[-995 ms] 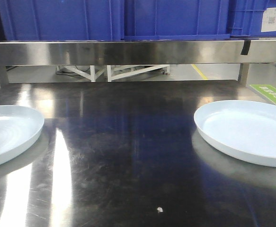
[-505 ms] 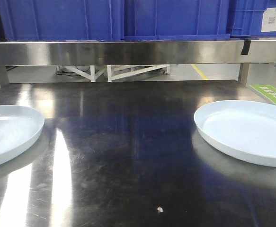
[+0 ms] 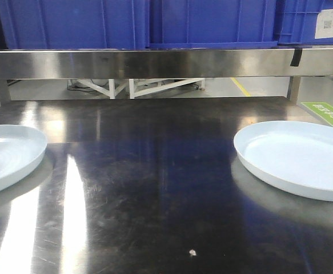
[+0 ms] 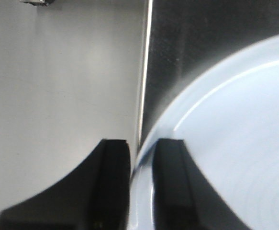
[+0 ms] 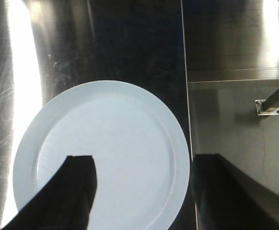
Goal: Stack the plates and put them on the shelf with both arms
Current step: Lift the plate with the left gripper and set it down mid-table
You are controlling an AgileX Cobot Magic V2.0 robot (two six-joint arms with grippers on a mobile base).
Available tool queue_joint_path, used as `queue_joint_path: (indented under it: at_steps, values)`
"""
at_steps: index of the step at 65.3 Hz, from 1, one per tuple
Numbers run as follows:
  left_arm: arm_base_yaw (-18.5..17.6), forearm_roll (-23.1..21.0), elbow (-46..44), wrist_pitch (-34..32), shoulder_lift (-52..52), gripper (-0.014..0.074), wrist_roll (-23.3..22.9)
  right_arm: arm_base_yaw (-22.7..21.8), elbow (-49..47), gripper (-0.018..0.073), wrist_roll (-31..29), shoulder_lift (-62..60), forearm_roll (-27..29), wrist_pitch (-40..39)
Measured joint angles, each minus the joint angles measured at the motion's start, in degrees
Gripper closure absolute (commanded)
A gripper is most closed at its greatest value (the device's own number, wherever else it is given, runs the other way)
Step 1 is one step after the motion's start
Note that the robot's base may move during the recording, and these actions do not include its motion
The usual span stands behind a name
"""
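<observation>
Two pale bluish-white plates lie on the steel table (image 3: 155,182). The left plate (image 3: 6,154) is cut off by the front view's left edge; the left wrist view shows the faint rings inside the left plate (image 4: 235,139). My left gripper (image 4: 141,184) is shut on its rim, one finger inside the plate and one outside, over the table edge. The right plate (image 3: 297,157) lies flat. My right gripper (image 5: 144,191) is open above the right plate (image 5: 110,134), one finger over its inside, the other beyond the rim. The steel shelf (image 3: 155,63) runs along the back. Neither gripper shows in the front view.
Blue crates (image 3: 155,23) stand on the shelf. The table's left edge (image 4: 144,72) drops to grey floor (image 4: 58,96). To the right of the table's right edge (image 5: 183,72) lie a lower steel ledge (image 5: 235,76) and a table leg (image 5: 278,98).
The left plate has shifted slightly left in the front view and its near edge sits higher. The right plate has not moved.
</observation>
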Motion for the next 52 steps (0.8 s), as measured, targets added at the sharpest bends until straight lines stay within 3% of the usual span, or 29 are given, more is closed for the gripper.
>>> queue_joint_path:
  at_steps: [15,30,52]
  values:
    - [-0.39,-2.18,-2.83,2.15,-2.44,0.0495,0.0,0.0,0.0,0.0033,0.0,0.0,0.0,0.0]
    - [-4.19,-4.64,-9.76,4.13,-7.65,0.0495,0.0,0.0,0.0,0.0033,0.0,0.0,0.0,0.0]
    - [-18.77,-9.78,-16.62,4.1,-8.88,0.0495,0.0,0.0,0.0,0.0033,0.0,0.0,0.0,0.0]
